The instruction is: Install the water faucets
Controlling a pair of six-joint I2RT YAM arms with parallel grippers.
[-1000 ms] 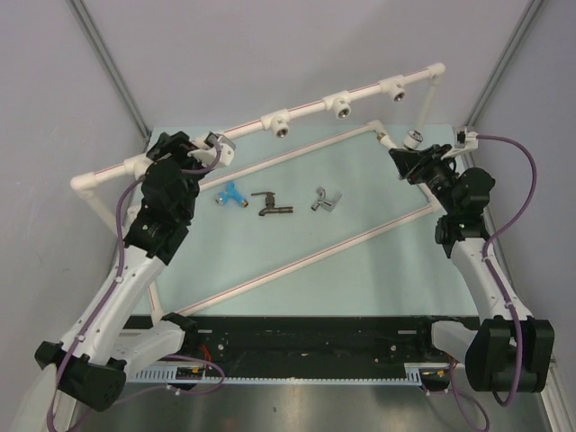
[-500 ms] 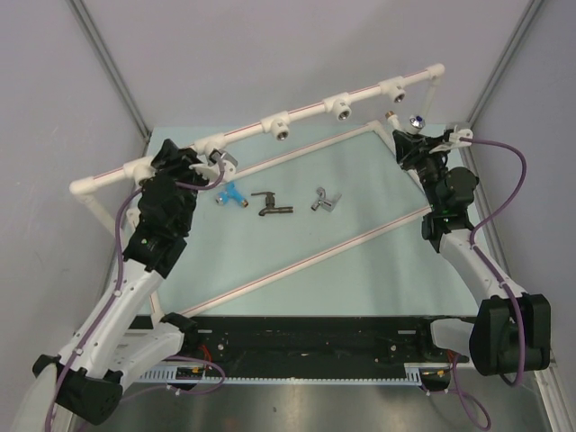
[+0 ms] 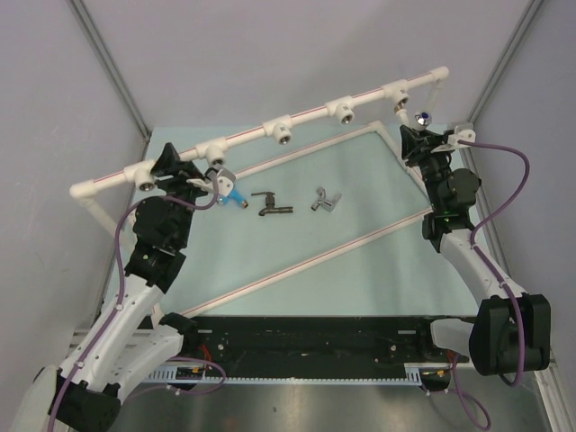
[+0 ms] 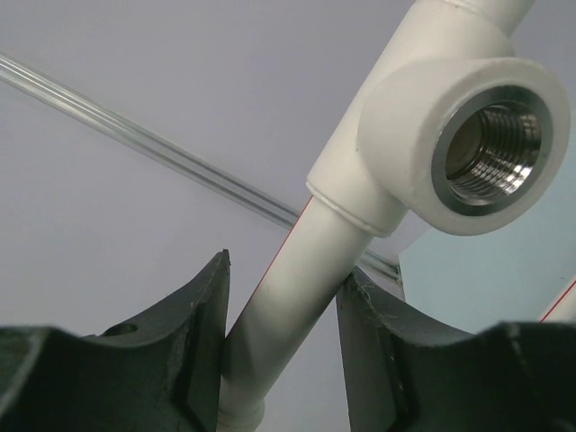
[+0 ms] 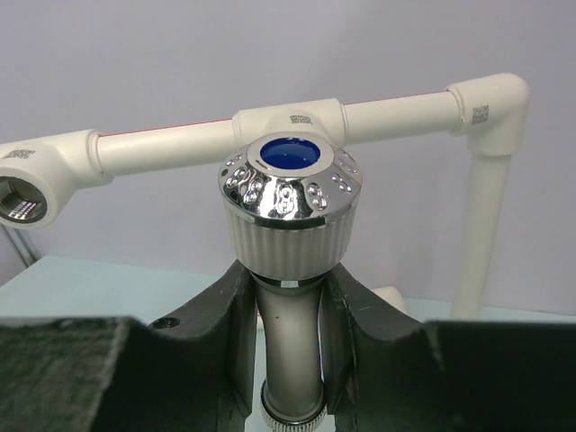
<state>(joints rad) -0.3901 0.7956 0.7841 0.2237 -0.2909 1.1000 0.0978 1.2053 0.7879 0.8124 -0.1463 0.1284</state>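
My right gripper (image 5: 286, 279) is shut on the body of the white faucet (image 5: 288, 207), which stands upright with its ribbed chrome cap and blue centre above the fingers. From above, this faucet (image 3: 419, 118) and the right gripper (image 3: 416, 135) sit just below the right-hand tee fitting (image 3: 396, 90). At the rail's left end, my left gripper (image 4: 286, 270) (image 3: 177, 162) is shut on the white pipe (image 4: 297, 288), close to a tee fitting (image 4: 477, 144) with a threaded socket. The blue (image 3: 232, 195), dark (image 3: 270, 204) and silver (image 3: 325, 201) faucets lie on the table.
The raised pipe rail carries more tee fittings (image 3: 281, 129) (image 3: 342, 110) and ends at a corner post (image 5: 481, 225). A low white pipe frame lies on the green table, with a diagonal bar (image 3: 315, 256) and a back bar (image 3: 297, 151). Grey walls stand close behind.
The left gripper has closed around the pipe. The right gripper has lifted the white faucet toward the rail's right end.
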